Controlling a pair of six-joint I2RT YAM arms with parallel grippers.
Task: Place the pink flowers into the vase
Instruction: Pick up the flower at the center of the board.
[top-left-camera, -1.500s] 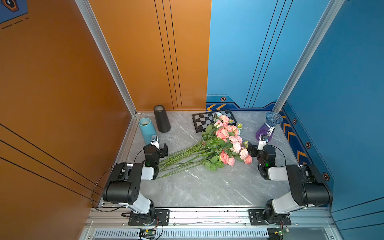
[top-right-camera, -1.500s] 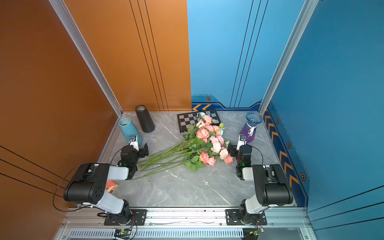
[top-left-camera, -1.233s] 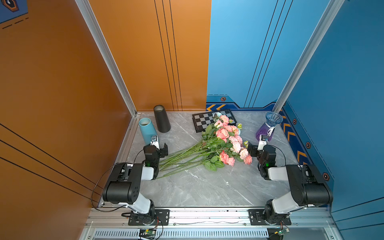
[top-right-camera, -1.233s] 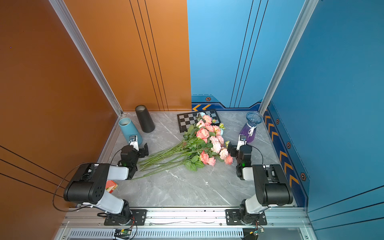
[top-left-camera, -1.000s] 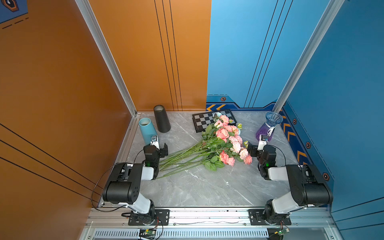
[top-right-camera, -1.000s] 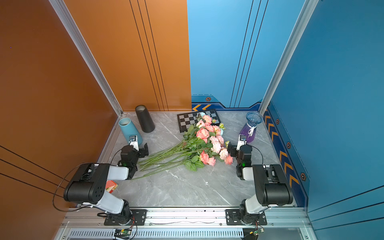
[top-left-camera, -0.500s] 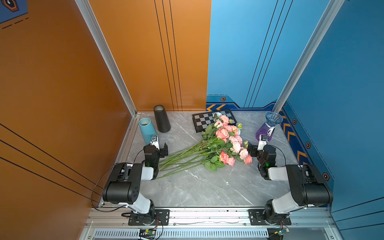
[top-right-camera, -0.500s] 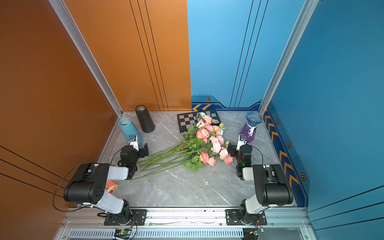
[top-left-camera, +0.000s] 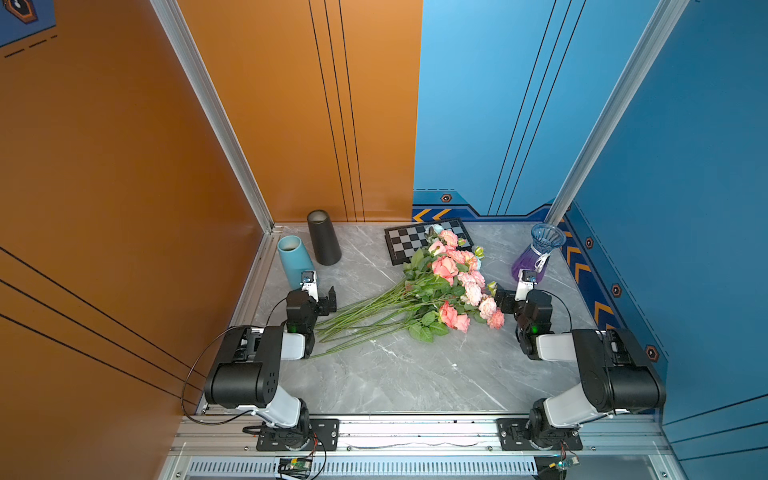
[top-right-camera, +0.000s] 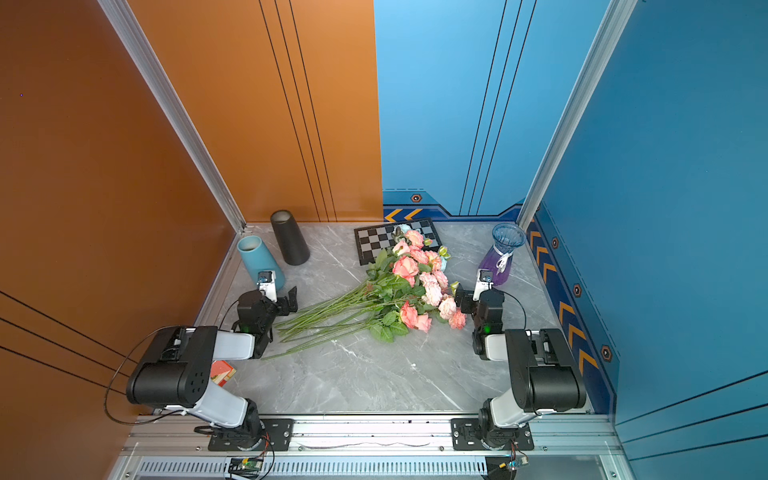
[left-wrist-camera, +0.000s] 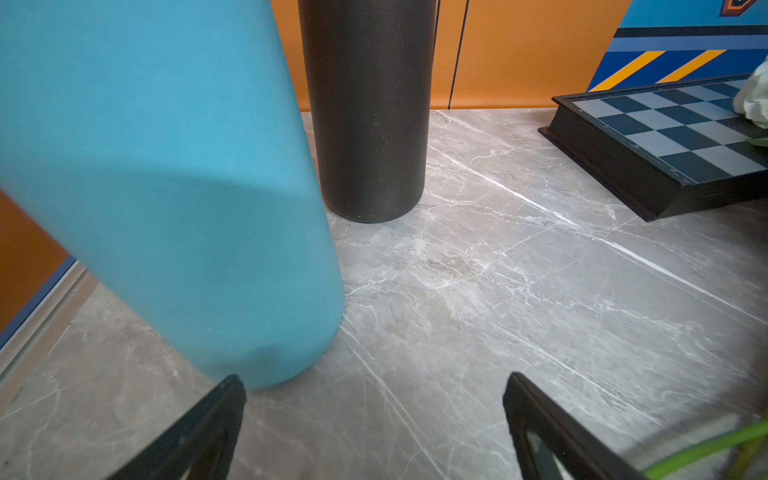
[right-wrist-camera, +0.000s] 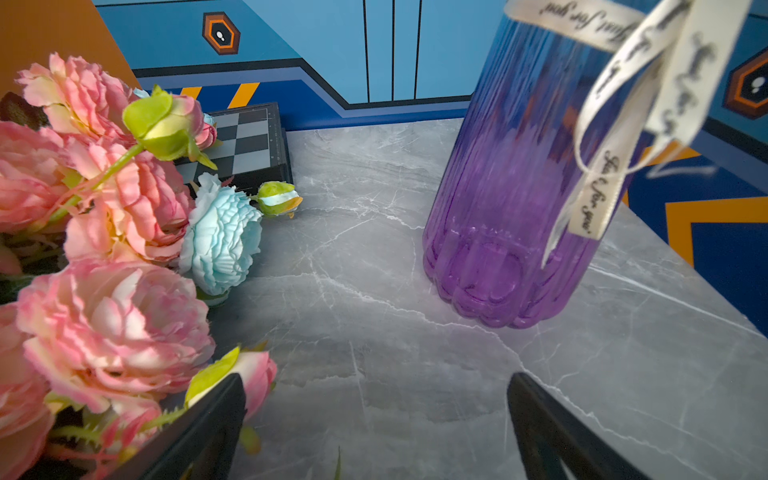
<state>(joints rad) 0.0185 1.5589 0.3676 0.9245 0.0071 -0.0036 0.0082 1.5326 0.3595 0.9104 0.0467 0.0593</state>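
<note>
The pink flowers lie in one bunch on the grey marble table. Their blooms point toward the back right and their green stems run toward the left arm. A purple and blue ribbed glass vase with a white ribbon stands upright at the back right. My left gripper is open and empty, low by the stem ends. My right gripper is open and empty between the blooms and the vase. One of its fingers touches a pink bud.
A teal vase and a black cylinder vase stand at the back left. A chessboard lies at the back under some blooms. A pale blue bloom is in the bunch. Walls close three sides.
</note>
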